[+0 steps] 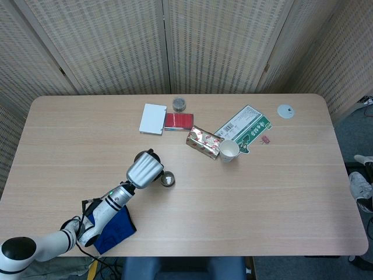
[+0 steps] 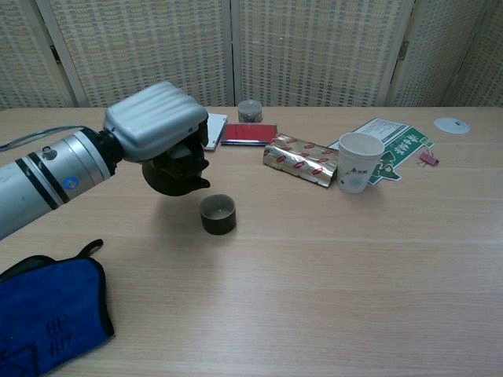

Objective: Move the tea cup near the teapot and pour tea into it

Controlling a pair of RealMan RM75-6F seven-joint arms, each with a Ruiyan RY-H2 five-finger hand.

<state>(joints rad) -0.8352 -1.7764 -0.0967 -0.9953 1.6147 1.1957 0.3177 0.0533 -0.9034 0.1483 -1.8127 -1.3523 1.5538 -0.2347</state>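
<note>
My left hand grips a dark teapot and holds it above the table, tilted with its spout toward a small dark tea cup. The cup stands upright on the table just right of and below the pot. In the head view the hand covers most of the teapot, and the tea cup sits right beside it. Whether liquid is flowing cannot be made out. My right hand shows in neither view.
A blue cloth lies at the near left edge. Further back lie a white box, a red packet, a small tin, a foil packet, a paper cup, a green-white carton and a white disc.
</note>
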